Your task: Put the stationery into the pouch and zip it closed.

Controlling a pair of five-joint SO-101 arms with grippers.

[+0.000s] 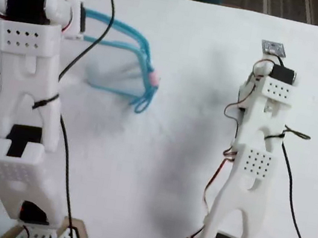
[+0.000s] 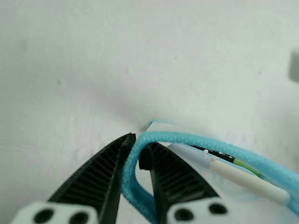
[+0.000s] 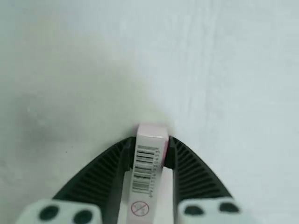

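Pouch [image 1: 135,47]: looks open, edge pinched by left gripper [image 2: 138,140]; pen [image 2: 223,155] apparently inside. Right gripper [image 3: 150,140]: clamps pink-white stationery item [image 3: 145,172], not yet inserted. Zipping outstanding.

Pouch [image 1: 119,66] on bench [image 1: 179,147], far left, edge within left gripper [image 2: 138,144]; stationery item [image 3: 147,168] within right gripper [image 3: 150,140], well apart rightward.

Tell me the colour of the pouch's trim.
Light blue. The trim shows best in the left wrist view, clamped in the left pincer.
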